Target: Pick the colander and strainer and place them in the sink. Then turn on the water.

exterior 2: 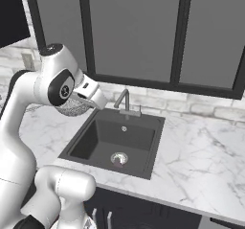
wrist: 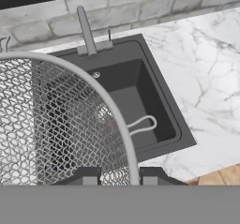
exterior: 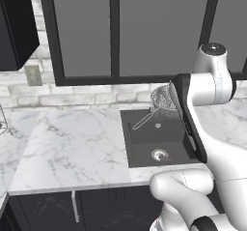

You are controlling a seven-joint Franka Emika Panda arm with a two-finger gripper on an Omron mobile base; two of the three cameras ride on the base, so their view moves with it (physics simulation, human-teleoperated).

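My gripper (wrist: 119, 177) is shut on the rim of the strainer (wrist: 56, 120), a round light-grey mesh bowl held in the air over the left rear part of the sink (wrist: 161, 103). In the left base view the strainer (exterior: 163, 99) hangs beside my forearm, its thin wire handle (exterior: 143, 122) slanting down over the sink (exterior: 126, 140). From the right base view the strainer (exterior 2: 71, 109) sits under my hand, left of the sink (exterior 2: 86, 145). The faucet (exterior 2: 123, 101) stands at the rear edge with no water running. The colander is out of view.
White marble counter (exterior: 72, 148) spreads to the left of the basin and also to its right (exterior 2: 201, 151). A brick wall with a dark-framed window (exterior: 113, 32) stands behind. My own forearm (exterior: 190, 123) covers the basin's right side in the left base view.
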